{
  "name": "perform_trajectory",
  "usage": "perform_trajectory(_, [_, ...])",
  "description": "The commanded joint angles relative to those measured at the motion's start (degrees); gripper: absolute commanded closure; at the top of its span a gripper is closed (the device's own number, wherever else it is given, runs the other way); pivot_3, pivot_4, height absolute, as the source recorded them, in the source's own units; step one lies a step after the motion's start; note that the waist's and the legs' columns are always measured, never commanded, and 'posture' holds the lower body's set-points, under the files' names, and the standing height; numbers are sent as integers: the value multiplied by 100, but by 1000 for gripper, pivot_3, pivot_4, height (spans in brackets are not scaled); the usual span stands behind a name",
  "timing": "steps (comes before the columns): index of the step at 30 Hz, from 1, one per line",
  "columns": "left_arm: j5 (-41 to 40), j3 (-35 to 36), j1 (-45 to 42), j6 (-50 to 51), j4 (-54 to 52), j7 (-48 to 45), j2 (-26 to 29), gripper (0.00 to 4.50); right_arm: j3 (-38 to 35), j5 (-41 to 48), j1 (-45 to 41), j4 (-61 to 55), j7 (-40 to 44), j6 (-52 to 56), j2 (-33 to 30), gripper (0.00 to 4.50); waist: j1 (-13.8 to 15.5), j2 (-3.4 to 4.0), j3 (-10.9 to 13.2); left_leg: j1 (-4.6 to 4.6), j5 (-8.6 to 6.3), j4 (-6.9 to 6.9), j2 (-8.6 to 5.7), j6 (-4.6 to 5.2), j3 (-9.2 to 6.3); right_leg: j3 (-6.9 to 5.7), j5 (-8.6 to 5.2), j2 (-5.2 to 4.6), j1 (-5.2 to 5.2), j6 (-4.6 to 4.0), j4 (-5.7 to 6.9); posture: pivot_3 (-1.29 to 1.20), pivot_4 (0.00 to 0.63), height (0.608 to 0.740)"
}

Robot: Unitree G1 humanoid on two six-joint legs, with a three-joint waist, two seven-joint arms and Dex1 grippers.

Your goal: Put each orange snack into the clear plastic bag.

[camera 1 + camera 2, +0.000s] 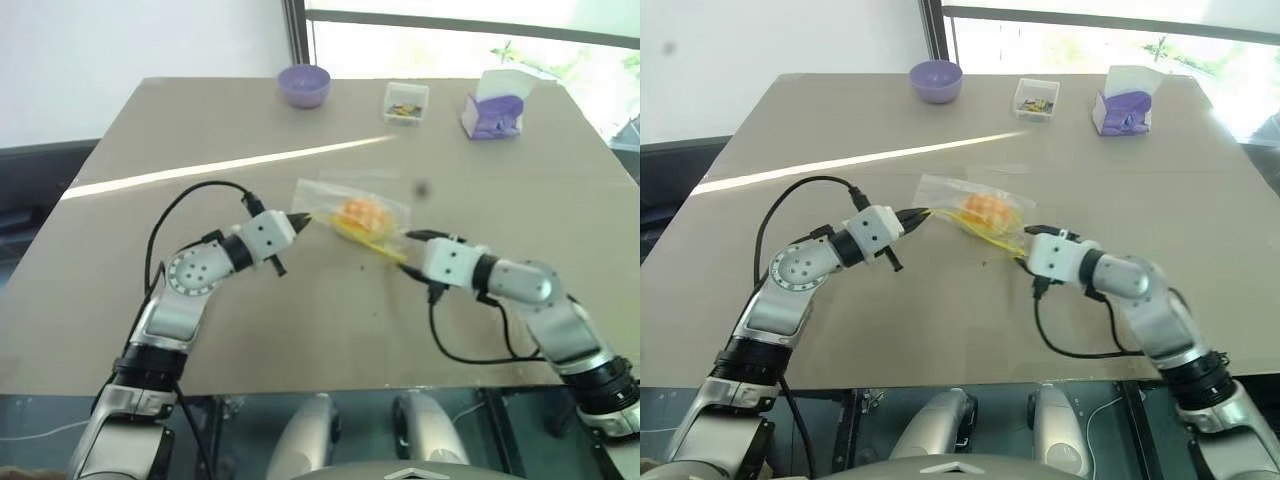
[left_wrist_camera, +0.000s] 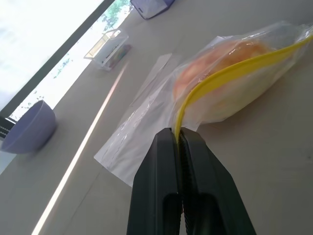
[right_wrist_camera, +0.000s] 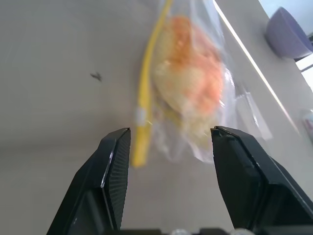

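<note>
While my left pincer (image 2: 180,142) pinches one end of the yellow seal strip (image 2: 230,76), the clear plastic bag (image 1: 350,215) lies mid-table (image 1: 200,120) with the orange snack (image 1: 362,212) inside it. My right pincer (image 3: 168,142) stands open just short of the strip's other end, gripping nothing. Far edge: purple bowl (image 1: 304,84), small clear box (image 1: 405,101), purple tissue box (image 1: 494,110).

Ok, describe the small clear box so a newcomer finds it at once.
Look along the far edge of the tan table. The small clear box sits between the purple bowl and the purple tissue box. It alone is see-through, with tiny coloured bits inside.
</note>
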Motion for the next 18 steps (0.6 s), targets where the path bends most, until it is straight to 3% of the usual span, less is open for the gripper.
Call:
perform_trajectory(1, [-89,69,15,53,-300,-27,-10,4500,84,-146,9,-218,-126,202,168,1727,3,-1,0,0,0,0,-2,0,0,0,0,-1,1,0,0,0,150,740])
perform_trajectory(11, [-83,83,8,148,-397,-74,-32,4500,151,-512,-74,348,-589,200,514,1727,1,0,0,0,0,0,-2,-1,-2,-2,0,-1,1,0,0,0,150,740])
perform_trajectory(17, [-88,87,19,187,-439,-73,-39,4500,217,-635,-148,704,-737,51,682,4456,-6,0,0,0,1,0,-3,-1,-2,-2,0,0,0,0,0,0,150,740])
perform_trajectory(18, [-89,85,21,193,-448,-73,-42,4500,204,-636,-167,733,-762,46,714,4456,-8,0,0,0,1,0,-2,-1,-2,-2,0,0,0,0,0,0,150,740])
